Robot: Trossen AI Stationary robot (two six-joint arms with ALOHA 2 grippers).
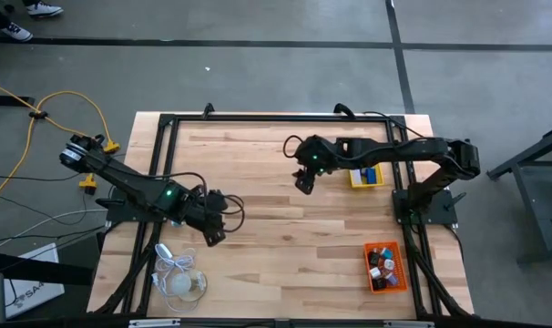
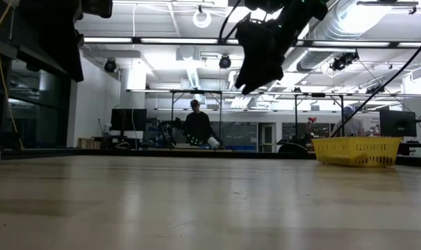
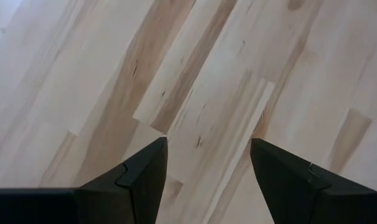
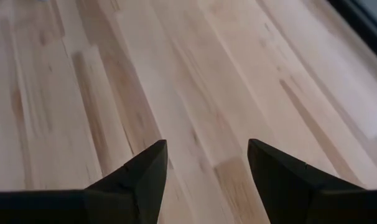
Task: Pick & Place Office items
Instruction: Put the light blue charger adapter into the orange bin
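Several tiny office items in black, white, blue and reddish tones lie in the orange tray (image 1: 385, 266) at the table's near right. A blue piece (image 1: 371, 173) sits in the yellow tray (image 1: 366, 177) at the right edge, seen also as a yellow tray (image 2: 356, 151) in the low view. My right gripper (image 1: 302, 183) hovers open over bare wood left of the yellow tray; its wrist view shows my right gripper (image 4: 207, 158) empty. My left gripper (image 1: 214, 235) hangs open above the table's near left part, and its wrist view shows my left gripper (image 3: 208, 155) over bare boards.
A white round bulb-like thing with a coiled white cord (image 1: 179, 278) lies near the table's near left corner. The black frame rails (image 1: 258, 117) run along the far and side edges. A person (image 2: 199, 129) stands far behind the table. Bare wood spans the middle.
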